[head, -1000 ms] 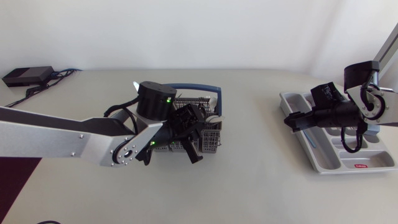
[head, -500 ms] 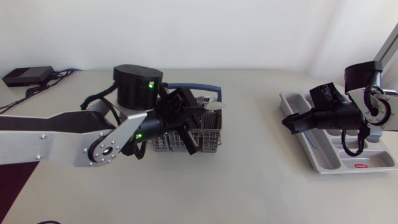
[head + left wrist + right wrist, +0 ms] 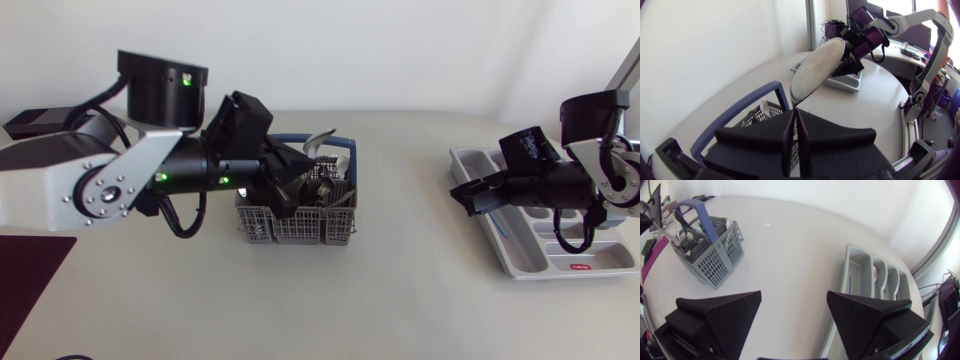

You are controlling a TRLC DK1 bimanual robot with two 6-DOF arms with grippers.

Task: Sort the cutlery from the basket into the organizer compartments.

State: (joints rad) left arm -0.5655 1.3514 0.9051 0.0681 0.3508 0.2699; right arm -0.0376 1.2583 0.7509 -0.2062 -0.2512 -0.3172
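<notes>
Black left gripper [image 3: 796, 116], fingers pressed together on a spoon [image 3: 817, 67] handle, spoon bowl up, just over the basket [image 3: 757, 112]. Basket holds more cutlery [image 3: 325, 190], so most of the sorting looks undone. Further off, right gripper [image 3: 470, 195] hangs with fingers wide apart, holding nothing, at the organizer [image 3: 520, 265] edge. Organizer contents too unclear to count.

Bright, diffuse light falls evenly across the pale table [image 3: 420, 300]; faint soft shadow beneath the basket [image 3: 295, 228].
</notes>
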